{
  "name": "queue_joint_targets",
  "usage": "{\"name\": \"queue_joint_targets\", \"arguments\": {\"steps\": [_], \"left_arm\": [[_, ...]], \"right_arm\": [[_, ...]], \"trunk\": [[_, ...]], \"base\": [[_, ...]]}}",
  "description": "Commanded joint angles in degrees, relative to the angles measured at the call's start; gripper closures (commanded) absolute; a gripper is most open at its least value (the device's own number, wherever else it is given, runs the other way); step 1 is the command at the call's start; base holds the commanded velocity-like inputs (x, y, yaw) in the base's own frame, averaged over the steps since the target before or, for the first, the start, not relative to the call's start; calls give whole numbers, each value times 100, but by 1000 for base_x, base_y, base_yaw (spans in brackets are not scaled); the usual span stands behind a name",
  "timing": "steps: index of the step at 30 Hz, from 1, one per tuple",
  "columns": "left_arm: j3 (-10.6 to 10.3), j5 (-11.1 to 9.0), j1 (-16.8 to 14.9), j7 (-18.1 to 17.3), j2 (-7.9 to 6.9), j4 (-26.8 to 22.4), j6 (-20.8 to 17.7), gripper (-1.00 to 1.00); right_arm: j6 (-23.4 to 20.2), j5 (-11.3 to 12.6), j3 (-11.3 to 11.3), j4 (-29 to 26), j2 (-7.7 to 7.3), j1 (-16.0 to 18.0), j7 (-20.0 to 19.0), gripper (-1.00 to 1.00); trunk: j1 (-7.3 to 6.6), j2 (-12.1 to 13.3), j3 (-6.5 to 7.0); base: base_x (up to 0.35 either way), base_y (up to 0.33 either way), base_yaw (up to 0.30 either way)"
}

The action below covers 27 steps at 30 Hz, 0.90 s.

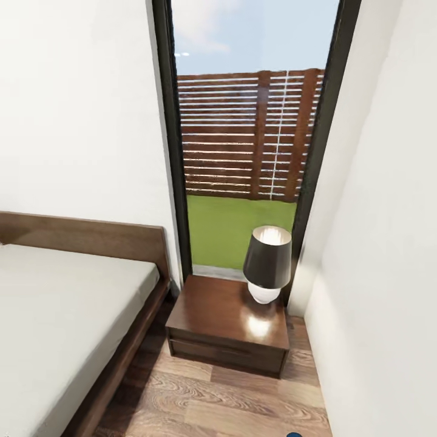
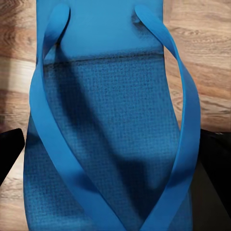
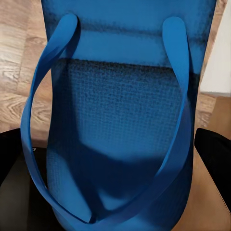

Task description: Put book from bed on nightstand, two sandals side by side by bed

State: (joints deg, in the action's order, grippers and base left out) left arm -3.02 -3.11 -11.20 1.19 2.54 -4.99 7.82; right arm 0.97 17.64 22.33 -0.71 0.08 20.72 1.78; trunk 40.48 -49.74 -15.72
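Note:
In the left wrist view a blue sandal (image 2: 110,125) with two blue straps hangs over the wood floor, and my left gripper (image 2: 113,159) is shut on it, one black finger (image 2: 9,151) on each side. A second blue sandal (image 3: 120,120) sits the same way in my right gripper (image 3: 115,159), which is shut on it with black fingers (image 3: 214,154) flanking the sole. The head view has the bed (image 1: 54,315) with its white mattress and brown frame at the left, and a dark reddish-brown nightstand (image 1: 212,315) beside it. The book is out of view.
A black-shaded lamp (image 1: 267,264) stands on the nightstand's right rear corner. Behind it is a tall dark-framed window (image 1: 243,139). A white wall (image 1: 382,273) closes the right side. Wood-plank floor (image 1: 212,400) lies between bed, nightstand and wall.

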Motion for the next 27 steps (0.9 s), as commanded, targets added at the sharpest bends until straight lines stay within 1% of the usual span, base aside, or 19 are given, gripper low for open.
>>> {"name": "queue_joint_targets", "arguments": {"steps": [1, 6, 14, 18, 27], "left_arm": [[-32, -32, -5, 12, 0, 7, 22, 100], [-35, -32, -5, 12, 1, 7, 20, 100], [-40, -32, -5, 12, 1, 7, 25, 100], [-40, -29, -5, 12, 1, 3, 26, 100], [-41, -23, -5, 12, 1, -2, 27, 100]], "right_arm": [[11, 54, 48, 0, 1, 3, 16, 100], [10, 55, 45, 0, 1, 3, 16, 100], [9, 55, 44, 0, 1, 3, 16, 100], [12, 55, 44, 0, 1, 3, 16, 100], [13, 55, 49, 0, 1, 3, 18, 100]], "trunk": [[2, -5, -7], [2, -5, -7], [2, -5, -7], [2, -5, -7], [2, -5, -7]], "base": [[103, 0, 106], [136, 0, 54], [243, 0, 11], [143, 0, 29], [21, 0, 210]]}}
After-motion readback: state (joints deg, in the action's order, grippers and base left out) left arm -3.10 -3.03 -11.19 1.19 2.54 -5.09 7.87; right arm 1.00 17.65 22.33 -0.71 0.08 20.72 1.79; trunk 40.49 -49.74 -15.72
